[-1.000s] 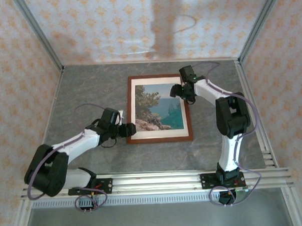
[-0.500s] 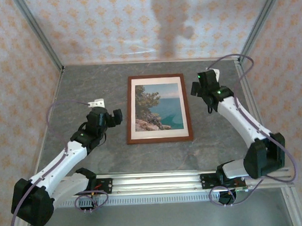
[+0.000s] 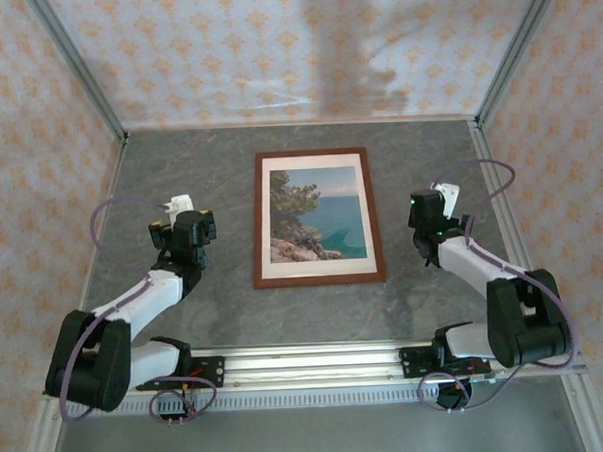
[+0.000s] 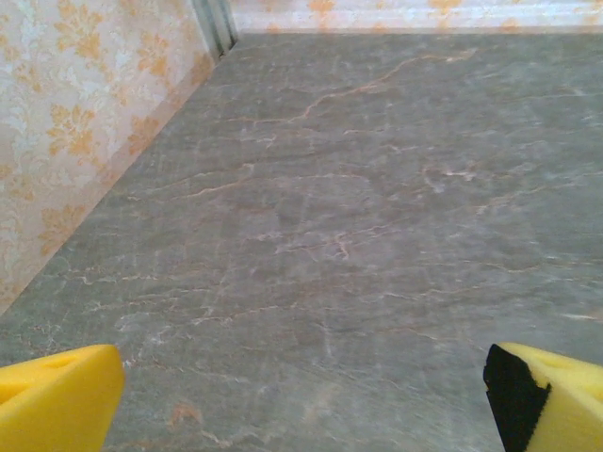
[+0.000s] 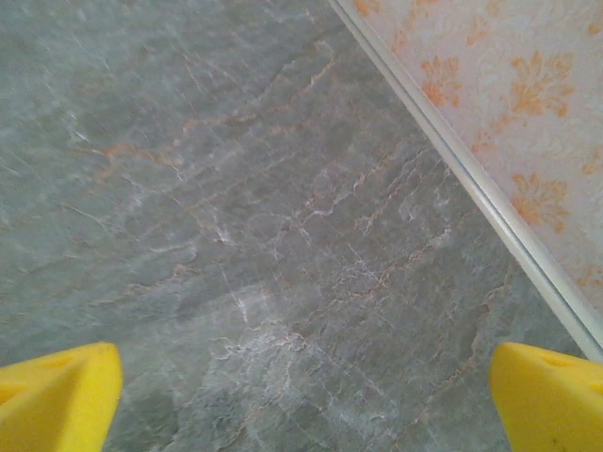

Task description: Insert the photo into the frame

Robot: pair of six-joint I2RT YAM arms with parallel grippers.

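While the photo (image 3: 319, 214) lies flat inside the frame (image 3: 320, 279), the two sit together near the middle of the grey marbled table (image 3: 316, 320), their long sides running away from the arm bases. The coast print faces up with its cream border showing all round, enclosed by the reddish-brown moulding.

The left end effector (image 3: 184, 227) is off to the left of the frame, well apart from it and holding nothing. In the left wrist view, the left end effector (image 4: 301, 400) has its yellow fingers (image 4: 57, 400) spread wide, with bare table between them.

The right end effector (image 3: 433, 220) is off to the right of the frame, also well apart from it. Seen from the right wrist, the right end effector (image 5: 301, 400) stands just as wide apart, with bare stone between its tips. A pale rail (image 5: 462, 179) and the patterned wall (image 5: 528, 85) cross the upper right of that view.
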